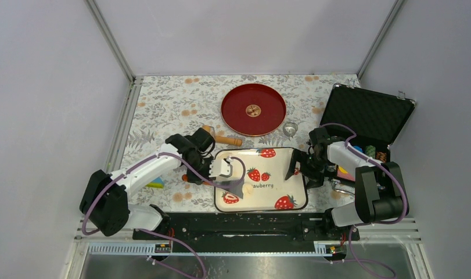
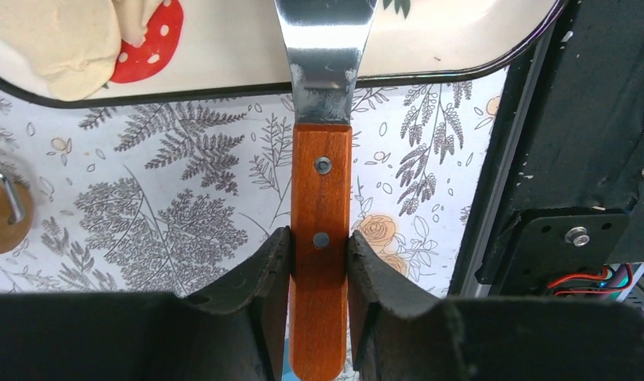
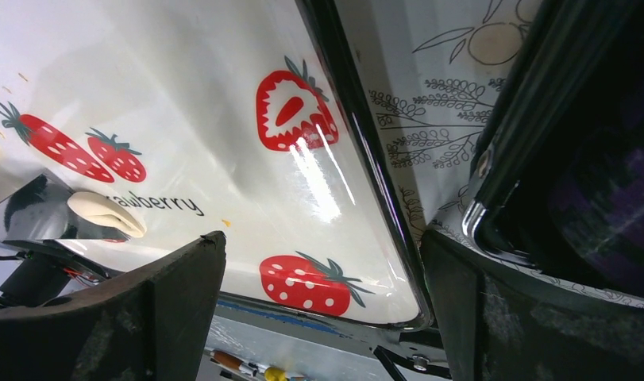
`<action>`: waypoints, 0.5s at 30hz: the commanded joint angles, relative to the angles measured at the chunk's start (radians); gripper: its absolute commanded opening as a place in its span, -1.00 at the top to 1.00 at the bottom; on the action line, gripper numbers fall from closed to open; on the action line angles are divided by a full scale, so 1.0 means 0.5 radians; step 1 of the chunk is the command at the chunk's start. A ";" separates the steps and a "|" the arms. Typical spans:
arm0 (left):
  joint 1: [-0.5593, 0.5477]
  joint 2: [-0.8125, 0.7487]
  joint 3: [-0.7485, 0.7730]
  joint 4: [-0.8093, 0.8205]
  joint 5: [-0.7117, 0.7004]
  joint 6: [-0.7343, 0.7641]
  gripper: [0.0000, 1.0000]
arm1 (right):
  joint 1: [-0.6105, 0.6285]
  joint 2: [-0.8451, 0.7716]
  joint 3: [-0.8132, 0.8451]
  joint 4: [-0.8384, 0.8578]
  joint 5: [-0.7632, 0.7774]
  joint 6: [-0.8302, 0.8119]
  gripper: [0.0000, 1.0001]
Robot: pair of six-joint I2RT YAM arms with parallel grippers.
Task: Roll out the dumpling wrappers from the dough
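Observation:
The dough (image 1: 248, 190) is a small off-white lump on the near part of the strawberry tray (image 1: 291, 156). It also shows in the right wrist view (image 3: 108, 213). My left gripper (image 1: 226, 176) (image 2: 319, 238) is shut on the wooden handle of a metal scraper (image 2: 321, 182). The scraper blade (image 1: 236, 188) lies on the tray beside the dough. My right gripper (image 1: 297, 168) (image 3: 322, 270) is open and empty, its fingers on either side of the tray's right rim. Some dumpling wrappers are in view.
A red plate (image 1: 253, 109) sits at the back, with a small metal ring cutter (image 1: 290, 129) to its right. A wooden roller (image 1: 221, 138) lies behind the tray, by the left arm. An open black case (image 1: 366, 119) stands at the right. A blue-yellow item (image 1: 156, 183) lies at the left.

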 commanded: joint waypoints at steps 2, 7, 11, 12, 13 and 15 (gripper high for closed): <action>0.036 -0.119 0.031 -0.017 -0.094 0.049 1.00 | 0.010 0.001 -0.021 0.039 -0.075 0.011 -0.99; 0.049 -0.136 0.064 -0.091 -0.125 0.060 1.00 | 0.010 0.009 -0.016 0.041 -0.070 0.009 -0.99; 0.050 -0.111 0.093 -0.134 -0.131 0.070 1.00 | 0.011 0.022 -0.021 0.050 -0.077 0.007 -0.99; 0.053 -0.107 0.098 -0.138 -0.132 0.071 1.00 | 0.012 0.023 -0.019 0.049 -0.079 0.009 -0.99; 0.052 -0.095 0.098 -0.137 -0.120 0.069 1.00 | 0.010 0.022 -0.020 0.048 -0.079 0.007 -0.99; 0.052 -0.073 0.106 -0.137 -0.085 0.068 1.00 | 0.009 0.018 -0.021 0.049 -0.082 0.005 -0.99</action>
